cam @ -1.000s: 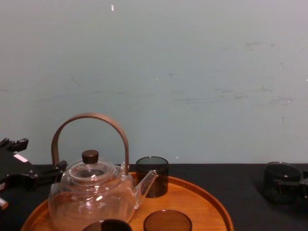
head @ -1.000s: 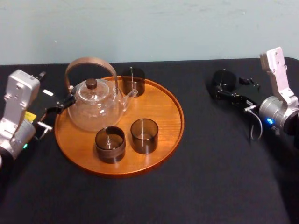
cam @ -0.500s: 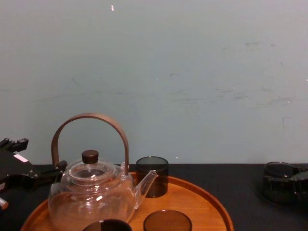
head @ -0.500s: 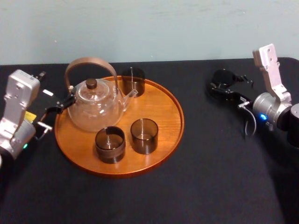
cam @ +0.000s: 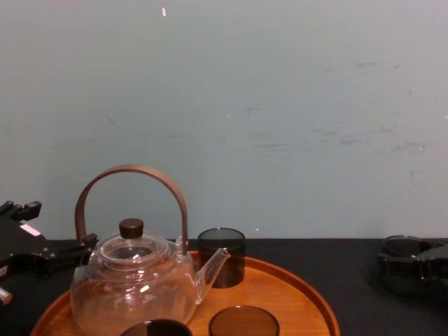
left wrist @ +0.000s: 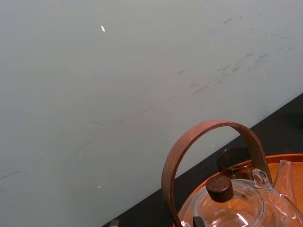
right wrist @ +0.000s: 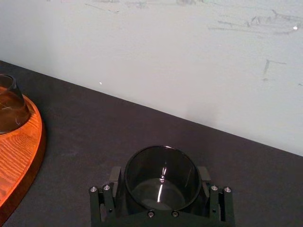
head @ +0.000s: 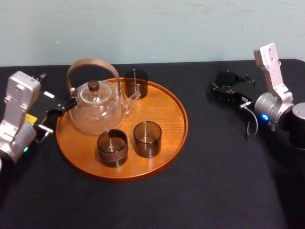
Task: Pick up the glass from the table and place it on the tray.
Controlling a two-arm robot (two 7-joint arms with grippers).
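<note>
Big black table (head: pixel 214 157) in front of me, w/ a pale wall (head: pixel 157 28) behind it. On my left half sits the round wood tray (head: pixel 171 114). On the tray there's a clear teapot (head: pixel 97 109) w/ a brown hoop handle, at the left-back. A dark back glass (head: pixel 136 83) is just beside its spout. 2 more dark ones stand near the front, the front-left glass (head: pixel 112 147) & the front-right glass (head: pixel 147 139), side by side and nearly touching. The tray's right part is bare wood. My L claw (head: pixel 61 109) is raised at the tray's left rim, near the teapot's side.

The glass (right wrist: pixel 161 165) I want is not on the tray. It stands upright on the table, well apart from the tray, off to my right & toward the back. Bare black table lies between it and the tray's rim.

My R claw (right wrist: pixel 160 184) is down at table height around that glass. It's spread wide, w/ one finger (right wrist: pixel 116 182) on each side & the glass in the middle. The fingers sit very close to the glass's walls; can't tell if they press on it. The glass's bottom is on the table. It's dark & see-through, w/ a bright glint inside.
</note>
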